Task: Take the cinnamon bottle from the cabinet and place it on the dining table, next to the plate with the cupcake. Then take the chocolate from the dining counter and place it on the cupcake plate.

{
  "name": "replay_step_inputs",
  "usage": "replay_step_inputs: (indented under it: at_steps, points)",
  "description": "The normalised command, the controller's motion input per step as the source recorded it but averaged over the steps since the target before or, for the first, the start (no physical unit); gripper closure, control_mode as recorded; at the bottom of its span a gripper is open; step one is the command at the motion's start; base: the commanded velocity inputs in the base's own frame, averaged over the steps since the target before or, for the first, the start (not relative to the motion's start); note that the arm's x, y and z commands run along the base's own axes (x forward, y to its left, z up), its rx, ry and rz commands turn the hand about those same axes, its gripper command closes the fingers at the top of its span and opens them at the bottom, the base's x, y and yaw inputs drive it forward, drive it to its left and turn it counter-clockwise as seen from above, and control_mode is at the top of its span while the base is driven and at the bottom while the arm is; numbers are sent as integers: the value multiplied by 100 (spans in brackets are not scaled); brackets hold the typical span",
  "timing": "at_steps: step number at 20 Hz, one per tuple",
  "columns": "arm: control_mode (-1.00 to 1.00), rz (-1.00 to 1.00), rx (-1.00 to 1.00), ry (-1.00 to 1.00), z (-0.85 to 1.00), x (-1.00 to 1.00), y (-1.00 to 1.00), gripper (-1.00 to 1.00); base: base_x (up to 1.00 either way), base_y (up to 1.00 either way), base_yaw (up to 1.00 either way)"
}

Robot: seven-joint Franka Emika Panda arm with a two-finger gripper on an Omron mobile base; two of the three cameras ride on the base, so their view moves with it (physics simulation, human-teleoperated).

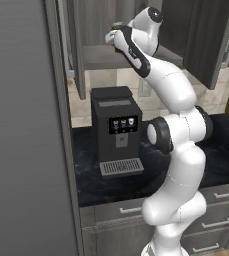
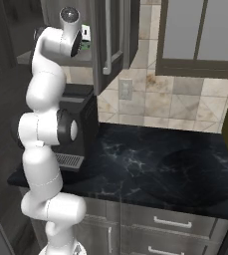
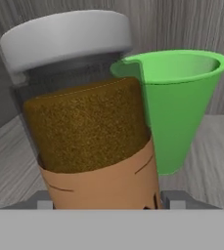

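The cabinet [image 1: 111, 57], dull grey wood grain with its doors swung out, takes the upper part of the left base view, and the white arm reaches up into it toward twelve o'clock, above the boxy black coffee machine [image 1: 115, 131] standing on the dark marbled table [image 2: 150, 164]. In the hand view the cinnamon bottle [image 3: 86, 132] looms close on the shelf: a clear cylinder with a smooth pale grey cap, packed with coarse brown powder and wrapped low down in a tan paper-like label. At its three o'clock, just behind and seemingly touching or nearly so, stands a glossy green cup [image 3: 182, 107], tapered like a cone and light-looking. The end effector [image 3: 106, 200] has the bottle between its two dark tips, which flank the label at the bottom edge; whether they are pressing on it or merely bracketing it I cannot tell. The likely trouble is the cup: a sideways pull toward three o'clock could nudge it over or sweep it off the shelf. A grip this low on a smooth, top-heavy bottle may let it tilt or slip, and the open doors could catch the bottle on the way out.
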Motion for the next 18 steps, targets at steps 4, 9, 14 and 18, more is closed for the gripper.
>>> replay_step_inputs:
  at_steps: [4, 9, 14, 18]
  points:
    - [-100, 0, -1, -6, -3, -49, 18, 100, 0, 0, 0]
    - [-100, 0, -1, -16, -8, -71, 18, 100, 0, 0, 0]
    - [-100, 0, 0, -10, 0, -73, 0, 100, 0, 0, 0]
    - [-100, 0, 3, -2, 8, -81, -9, 100, 0, 0, 0]
